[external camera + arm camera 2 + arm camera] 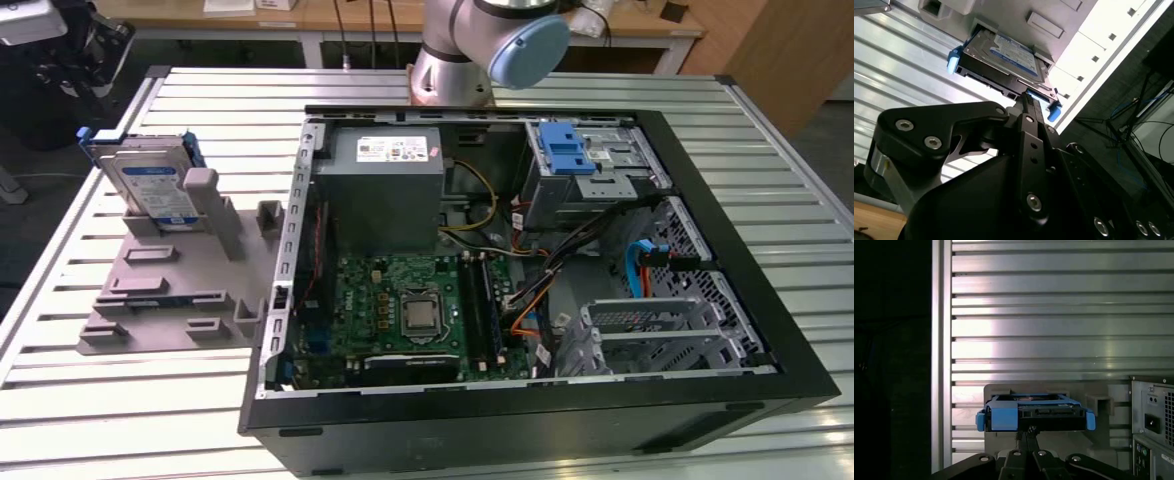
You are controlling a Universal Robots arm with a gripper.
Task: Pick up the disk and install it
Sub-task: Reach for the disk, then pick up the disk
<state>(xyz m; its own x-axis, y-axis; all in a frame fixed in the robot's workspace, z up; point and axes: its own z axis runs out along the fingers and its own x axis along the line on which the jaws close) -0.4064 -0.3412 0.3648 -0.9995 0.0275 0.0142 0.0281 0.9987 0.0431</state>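
Observation:
The disk (147, 185) is a silver drive with a white-and-blue label in a blue carrier frame. It stands upright in a grey holder (174, 270) on the table, at the exterior view's left. Both wrist views show the disk (1004, 55) (1034, 412) beyond my gripper (1029, 431), apart from it. In the second wrist view the black gripper (1026, 97) points at the disk's lower edge. Its fingers are close together with nothing between them. The open computer case (534, 400) lies to the right of the holder.
Inside the case are a grey power supply (387, 190), a green motherboard (414, 310), cables and a blue-latched drive bay (567, 150). The arm's base (467, 50) stands behind the case. The slatted metal table (134, 400) drops off just left of the holder.

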